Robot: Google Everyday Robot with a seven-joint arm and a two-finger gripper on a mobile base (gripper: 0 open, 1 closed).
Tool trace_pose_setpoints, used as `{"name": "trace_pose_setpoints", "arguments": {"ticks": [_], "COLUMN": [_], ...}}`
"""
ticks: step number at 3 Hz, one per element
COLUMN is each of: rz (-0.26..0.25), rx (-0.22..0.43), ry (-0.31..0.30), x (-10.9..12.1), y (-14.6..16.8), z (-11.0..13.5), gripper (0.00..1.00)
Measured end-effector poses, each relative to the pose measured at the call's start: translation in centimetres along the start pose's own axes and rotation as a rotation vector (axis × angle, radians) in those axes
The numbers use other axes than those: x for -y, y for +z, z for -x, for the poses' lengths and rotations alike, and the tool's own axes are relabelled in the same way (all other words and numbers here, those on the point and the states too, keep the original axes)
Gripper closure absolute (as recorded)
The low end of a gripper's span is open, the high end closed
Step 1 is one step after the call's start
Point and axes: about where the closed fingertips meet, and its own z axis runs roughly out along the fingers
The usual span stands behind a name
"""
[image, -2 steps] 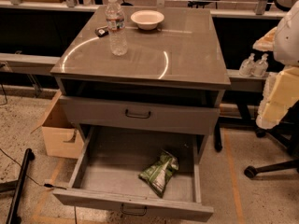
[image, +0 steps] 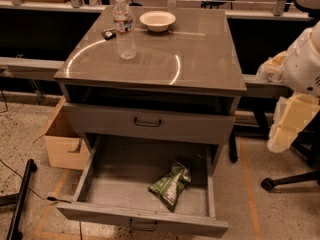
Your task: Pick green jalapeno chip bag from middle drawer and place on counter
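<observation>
The crinkled green-and-white jalapeno chip bag (image: 171,185) lies front-right in the open grey metal middle drawer (image: 120,184), below the glossy grey-brown counter (image: 200,59). The pale gripper (image: 290,124) hangs at the right edge, well apart from both. It is open.

One bottle (image: 124,29), one bowl (image: 157,20), one chip bag (image: 170,185), two drawers (image: 115,120) (image: 100,213), one cardboard box (image: 62,146), one claw (image: 290,121) at right.

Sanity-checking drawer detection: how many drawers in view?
2. The upper drawer, shut, below the counter; the middle drawer under it, pulled open, with the green jalapeno chip bag inside. The gripper hangs right of both.
</observation>
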Motion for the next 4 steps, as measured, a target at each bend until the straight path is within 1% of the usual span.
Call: {"name": "trace_pose_setpoints", "arguments": {"ticks": [1,2,3,4], "rz": [0.068,0.094,0.096,0.094], "rx": [0.072,0.136,0.182,0.213], "ry": [-0.034,-0.116,-0.264,-0.464], "x": [-1.4,-2.2,-3.2,-4.6], "y": [7.9,14.3,19.4,23.3], "z": [-1.4,-1.7,-1.5,-0.2], "gripper": [0.0,0.0,0.0,0.0]}}
